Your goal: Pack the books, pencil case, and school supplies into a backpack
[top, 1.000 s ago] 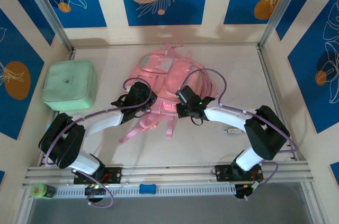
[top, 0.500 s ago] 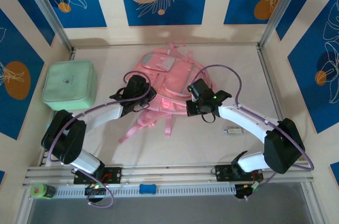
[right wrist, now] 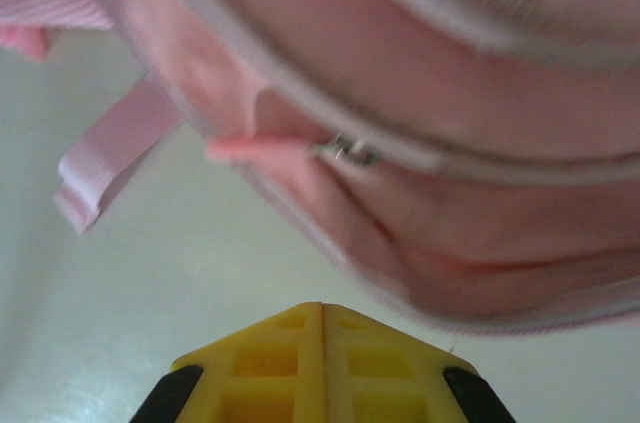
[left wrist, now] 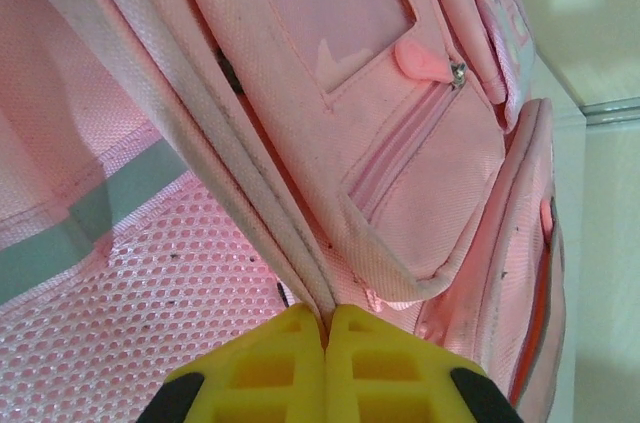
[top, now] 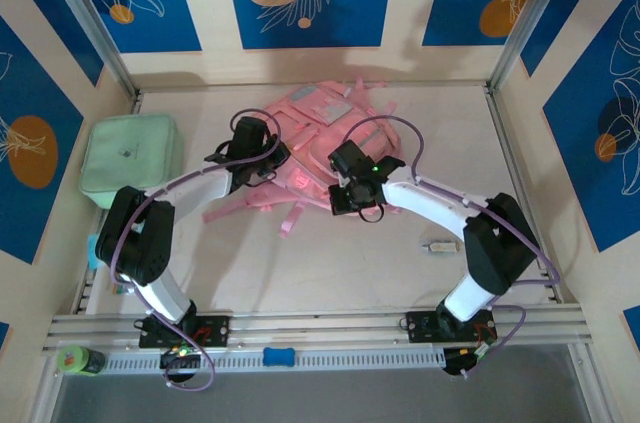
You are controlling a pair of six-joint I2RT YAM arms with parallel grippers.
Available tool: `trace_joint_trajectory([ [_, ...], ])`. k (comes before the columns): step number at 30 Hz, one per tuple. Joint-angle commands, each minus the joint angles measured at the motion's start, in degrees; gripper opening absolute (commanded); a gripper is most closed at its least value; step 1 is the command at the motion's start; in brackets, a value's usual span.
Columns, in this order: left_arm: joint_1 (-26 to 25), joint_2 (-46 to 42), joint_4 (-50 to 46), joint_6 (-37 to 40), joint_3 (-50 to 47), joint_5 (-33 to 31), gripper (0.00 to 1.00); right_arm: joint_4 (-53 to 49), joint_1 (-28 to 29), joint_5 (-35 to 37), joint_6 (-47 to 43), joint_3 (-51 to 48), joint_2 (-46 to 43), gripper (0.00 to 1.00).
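Backpack point(top: 305, 128) farther back than before, its seam in the closed left gripper point(left wrist: 325, 315) (right gripper point(right wrist: 322, 311) closed, empty).

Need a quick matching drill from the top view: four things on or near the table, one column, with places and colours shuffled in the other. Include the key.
Things:
1. backpack
2. lidded box
3. small grey object
4. blue piece

Places:
a. on the front rail, between the two arm bases
b. at the table's left edge, mint green
c. far centre of the table, pink, straps trailing toward the arms
d. on bare table right of centre, apart from the backpack

Pairs: 1-c, 2-b, 3-d, 4-a
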Motion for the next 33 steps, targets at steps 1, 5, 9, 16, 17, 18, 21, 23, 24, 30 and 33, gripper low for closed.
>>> trace_joint_trajectory([
  [1, 0.09, -0.25, 4.42, -0.2, -1.01, 3.18, 0.0, -2.11, 0.35, 0.47, 6.64, 3.07, 0.81, 0.12],
  [5, -0.08, -0.25, 4.68, -0.43, -1.62, 2.63, 0.0, -1.34, 2.21, 2.81, 15.83, 3.24, 1.53, 0.31],
  [9, -0.26, -0.13, 3.59, -0.32, -0.77, 2.5, 0.0, -2.57, 3.77, 5.76, 25.01, 5.64, 4.67, 0.41],
  [16, -0.7, 0.26, 2.48, -0.31, 0.22, 2.05, 0.0, -4.13, 5.14, 11.16, 32.13, 11.51, 11.25, 0.51],
  [17, -0.7, 0.16, 2.77, -0.32, 0.03, 2.02, 0.0, -3.97, 5.15, 11.69, 32.22, 12.3, 12.15, 0.51],
  [18, -0.7, -0.01, 3.0, -0.4, -0.15, 1.89, 0.0, -4.59, 5.09, 12.42, 32.56, 13.52, 13.49, 0.51],
  [21, -0.7, -0.08, 2.59, -0.18, 0.08, 1.69, 0.0, -6.15, 5.47, 15.38, 32.7, 16.27, 16.17, 0.49],
  [23, -0.7, -0.09, 2.58, -0.14, 0.4, 1.54, 0.0, -6.53, 5.54, 17.23, 33.45, 16.48, 17.01, 0.46],
  [24, -0.7, 0.06, 2.65, -0.14, 0.5, 1.54, 0.0, -6.44, 5.61, 18.3, 33.89, 16.1, 17.15, 0.45],
  [30, -0.7, 0.52, 2.92, -0.33, 0.57, 1.81, 0.0, -2.42, 4.82, 19.6, 33.53, 13.57, 18.07, 0.36],
  [33, -0.7, 0.34, 2.83, -0.15, 0.34, 1.56, 0.0, -3.52, 4.28, 19.65, 34.52, 13.72, 18.73, 0.37],
])
